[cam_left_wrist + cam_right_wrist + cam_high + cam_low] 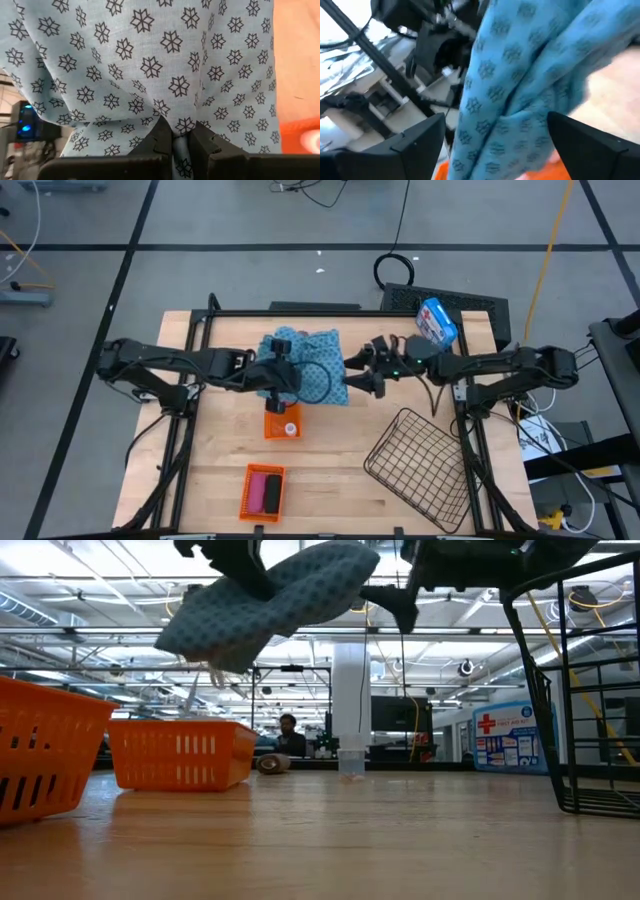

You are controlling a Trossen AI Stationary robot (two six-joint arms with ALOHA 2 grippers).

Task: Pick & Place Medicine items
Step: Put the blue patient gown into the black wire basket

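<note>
My left gripper (283,378) is shut on a light blue cloth with a dark star pattern (312,366), held above the table's middle. My right gripper (360,370) is open just right of the cloth, with the cloth (520,85) ahead between its spread fingers; I cannot tell whether they touch it. A small orange basket (282,424) below the cloth holds a white vial (291,429). A second orange basket (263,490) near the front edge holds a pink cylinder (256,491) and a black one (270,493). In the low view a small vial (350,764) and a brownish cylinder (272,763) rest on the table. My left gripper pinches a bunched fold of the cloth (181,142) between its two fingers (160,135); how many layers I cannot tell. In the low view the cloth (270,600) is lifted clear of the table and spreads tilted above it.
A black wire basket (420,465) stands upright at the front right. A blue-and-white box with a red cross (437,322) stands at the far right. The front middle of the wooden table (340,480) is bare.
</note>
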